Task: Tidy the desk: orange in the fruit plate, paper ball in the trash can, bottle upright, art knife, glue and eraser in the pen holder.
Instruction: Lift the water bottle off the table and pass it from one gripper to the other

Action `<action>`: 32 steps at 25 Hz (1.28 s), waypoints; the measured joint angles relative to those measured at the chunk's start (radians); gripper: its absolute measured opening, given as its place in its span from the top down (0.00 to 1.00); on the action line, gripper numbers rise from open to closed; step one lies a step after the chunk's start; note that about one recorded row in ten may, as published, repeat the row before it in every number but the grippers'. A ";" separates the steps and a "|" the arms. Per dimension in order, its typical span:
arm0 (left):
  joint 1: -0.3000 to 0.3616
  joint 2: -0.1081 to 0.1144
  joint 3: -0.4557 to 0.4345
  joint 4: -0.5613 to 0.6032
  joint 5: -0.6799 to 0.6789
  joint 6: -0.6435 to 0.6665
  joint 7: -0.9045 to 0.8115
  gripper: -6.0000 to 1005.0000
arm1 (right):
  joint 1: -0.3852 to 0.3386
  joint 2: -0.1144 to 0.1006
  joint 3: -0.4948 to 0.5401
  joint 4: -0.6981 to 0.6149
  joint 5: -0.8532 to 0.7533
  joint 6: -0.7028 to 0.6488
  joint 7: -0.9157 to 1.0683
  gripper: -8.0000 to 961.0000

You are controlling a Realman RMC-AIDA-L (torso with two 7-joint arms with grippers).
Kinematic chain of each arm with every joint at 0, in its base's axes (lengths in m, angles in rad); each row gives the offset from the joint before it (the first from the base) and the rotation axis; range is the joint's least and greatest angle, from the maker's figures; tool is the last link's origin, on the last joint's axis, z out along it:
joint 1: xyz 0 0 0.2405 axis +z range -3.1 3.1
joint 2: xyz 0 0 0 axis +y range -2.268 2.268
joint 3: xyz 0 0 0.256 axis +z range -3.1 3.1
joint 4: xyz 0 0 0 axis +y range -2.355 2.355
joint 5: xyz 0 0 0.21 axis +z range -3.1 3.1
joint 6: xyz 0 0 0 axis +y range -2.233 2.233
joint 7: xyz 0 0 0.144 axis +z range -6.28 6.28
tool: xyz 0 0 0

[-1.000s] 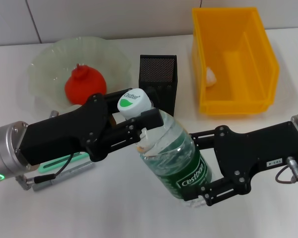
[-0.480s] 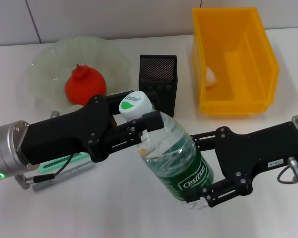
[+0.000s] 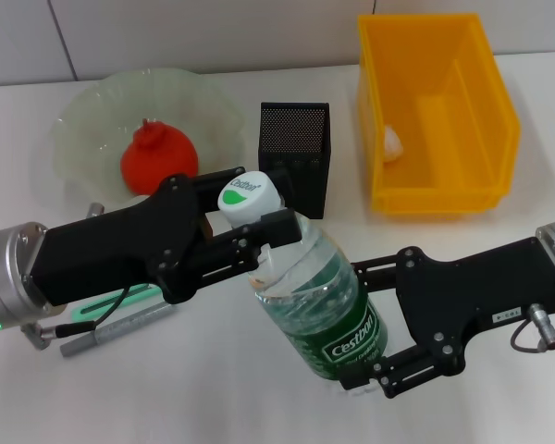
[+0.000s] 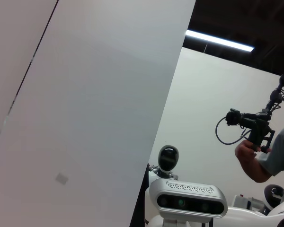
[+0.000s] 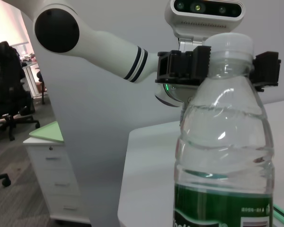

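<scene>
**Bottle held by both grippers**

Trash can (image 3: 437, 116): far right, paper ball (image 3: 392, 141) inside.
Fruit plate (image 3: 92, 120): far left, holds orange (image 3: 159, 159).
Bottle (image 3: 305, 291): tilted at centre; left gripper (image 3: 250, 231) clamped at neck, right gripper (image 3: 365, 328) clamped round label.
Pen holder (image 3: 295, 153): behind bottle.

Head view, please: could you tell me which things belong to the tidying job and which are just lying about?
Job: bottle, held by left hand and right hand; orange in fruit plate; paper ball in trash can; pen holder; art knife.
Lying about: green item beside the art knife, unidentifiable.
</scene>
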 joint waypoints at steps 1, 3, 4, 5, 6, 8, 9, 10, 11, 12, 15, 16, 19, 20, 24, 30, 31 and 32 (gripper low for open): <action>-0.002 0.000 0.000 0.002 0.002 -0.003 -0.007 0.55 | 0.000 0.000 0.000 0.006 0.001 0.002 -0.001 0.19; -0.001 0.001 0.000 0.012 0.006 -0.004 -0.018 0.55 | 0.000 -0.001 0.005 0.012 0.002 0.001 -0.001 0.18; 0.001 0.002 0.000 0.022 0.007 -0.004 -0.022 0.55 | 0.000 -0.001 0.005 0.012 0.002 0.001 -0.001 0.18; 0.004 0.002 -0.001 0.029 0.007 -0.004 -0.027 0.55 | -0.002 -0.002 0.008 0.012 0.002 0.000 -0.001 0.18; 0.007 0.002 -0.003 0.037 0.008 -0.003 -0.031 0.55 | -0.002 -0.003 0.009 0.011 0.002 -0.001 -0.001 0.18; 0.011 0.002 -0.007 0.048 0.008 0.000 -0.040 0.55 | -0.003 -0.003 0.006 0.011 0.001 0.000 -0.001 0.18; 0.011 0.001 -0.007 0.052 0.008 0.000 -0.042 0.55 | -0.003 -0.003 0.006 0.011 0.001 0.000 -0.001 0.18; 0.011 0.001 -0.007 0.060 0.008 0.001 -0.046 0.55 | -0.004 -0.003 0.004 0.011 -0.001 0.002 -0.001 0.18; 0.011 0.001 -0.008 0.063 0.008 0.001 -0.047 0.55 | -0.004 -0.004 0.003 0.011 -0.003 0.003 -0.002 0.18; 0.012 0.001 -0.008 0.069 0.008 0.001 -0.051 0.55 | -0.005 -0.004 0.004 0.011 -0.004 0.004 -0.002 0.18; 0.011 0.001 -0.008 0.080 0.008 0.004 -0.059 0.55 | -0.011 -0.004 0.010 0.009 -0.001 0.001 -0.002 0.18; 0.011 0.001 -0.006 0.080 0.008 0.005 -0.059 0.55 | -0.011 -0.004 0.010 0.007 -0.001 -0.001 0.004 0.18; 0.008 0.001 0.000 0.081 0.011 0.006 -0.059 0.55 | -0.011 -0.005 0.011 -0.012 -0.003 -0.006 0.028 0.18; 0.006 0.001 0.001 0.083 0.015 0.006 -0.059 0.55 | -0.012 -0.005 0.011 -0.027 -0.004 -0.006 0.034 0.18; 0.005 -0.001 0.004 0.092 0.029 0.007 -0.058 0.55 | -0.014 -0.006 0.011 -0.067 -0.004 -0.013 0.076 0.18; 0.005 -0.001 0.014 0.092 0.033 0.008 -0.059 0.55 | -0.010 -0.006 0.012 -0.175 -0.008 -0.053 0.174 0.18; 0.005 -0.001 0.015 0.092 0.034 0.008 -0.059 0.55 | -0.011 -0.006 0.012 -0.201 -0.010 -0.060 0.192 0.18; 0.006 -0.001 0.015 0.092 0.035 0.008 -0.059 0.55 | -0.011 -0.006 0.011 -0.218 -0.013 -0.064 0.205 0.18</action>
